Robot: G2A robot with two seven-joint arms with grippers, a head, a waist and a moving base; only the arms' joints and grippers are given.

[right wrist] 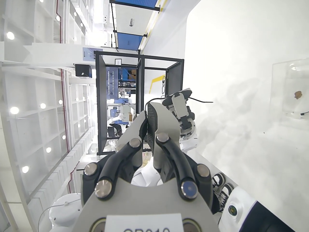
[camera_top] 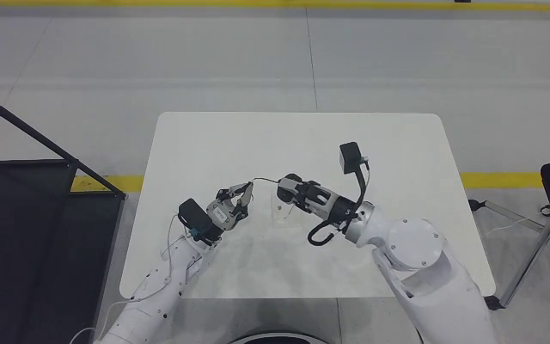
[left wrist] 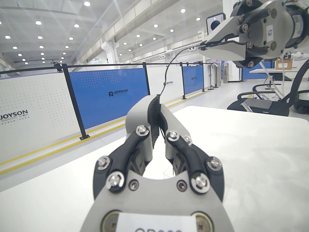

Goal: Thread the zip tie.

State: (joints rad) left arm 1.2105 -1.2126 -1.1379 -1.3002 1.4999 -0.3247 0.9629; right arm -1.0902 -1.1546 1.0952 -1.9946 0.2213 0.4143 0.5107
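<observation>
A thin black zip tie [camera_top: 265,180] spans the short gap between my two grippers above the middle of the white table [camera_top: 395,163]. In the left wrist view my left gripper [left wrist: 157,98] is shut on one end of the zip tie [left wrist: 169,66], which arcs up to the right gripper [left wrist: 205,46], shut on the other end. From above, the left gripper [camera_top: 245,194] and the right gripper [camera_top: 282,184] point toward each other, a little apart. In the right wrist view the right gripper [right wrist: 147,108] is shut, and a tail of the zip tie [right wrist: 202,101] sticks out past the left gripper [right wrist: 181,96].
A small clear plastic piece [camera_top: 279,212] lies on the table just below the right gripper, seen as a clear plate [right wrist: 289,90] in the right wrist view. A black cable loop [camera_top: 322,234] hangs from the right forearm. The table's far half is bare.
</observation>
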